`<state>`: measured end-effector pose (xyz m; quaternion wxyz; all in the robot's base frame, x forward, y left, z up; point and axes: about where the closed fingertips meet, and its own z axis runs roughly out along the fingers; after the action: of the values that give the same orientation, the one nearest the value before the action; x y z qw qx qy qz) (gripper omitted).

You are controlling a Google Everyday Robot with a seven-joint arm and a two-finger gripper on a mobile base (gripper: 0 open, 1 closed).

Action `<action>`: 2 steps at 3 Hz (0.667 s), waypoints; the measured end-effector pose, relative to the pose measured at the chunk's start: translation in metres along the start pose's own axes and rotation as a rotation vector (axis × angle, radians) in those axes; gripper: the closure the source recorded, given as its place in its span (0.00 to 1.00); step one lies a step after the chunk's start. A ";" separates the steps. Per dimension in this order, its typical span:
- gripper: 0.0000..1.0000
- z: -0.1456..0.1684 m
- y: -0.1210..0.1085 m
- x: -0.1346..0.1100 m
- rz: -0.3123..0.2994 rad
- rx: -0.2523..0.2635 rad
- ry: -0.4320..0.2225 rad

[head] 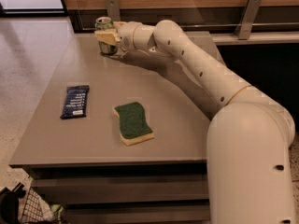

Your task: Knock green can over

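Observation:
The green can [103,22] stands upright at the far left corner of the grey table [182,125]. Its silver top and a strip of green side show. My gripper [106,36] reaches across from the right and sits right against the can's near side, covering part of its body. The cream arm stretches from the lower right over the table to it.
A yellow sponge with a green top [133,122] lies near the table's middle front. A dark blue packet [75,101] lies to its left. A wooden wall with metal brackets [112,7] runs behind the table. A wire basket [28,210] sits on the floor at the lower left.

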<state>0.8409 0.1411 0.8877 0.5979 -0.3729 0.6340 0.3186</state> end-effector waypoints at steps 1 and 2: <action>1.00 0.002 0.002 0.000 0.001 -0.004 0.000; 1.00 0.002 0.002 0.000 0.001 -0.004 0.000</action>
<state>0.8402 0.1442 0.8871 0.5970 -0.3739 0.6335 0.3200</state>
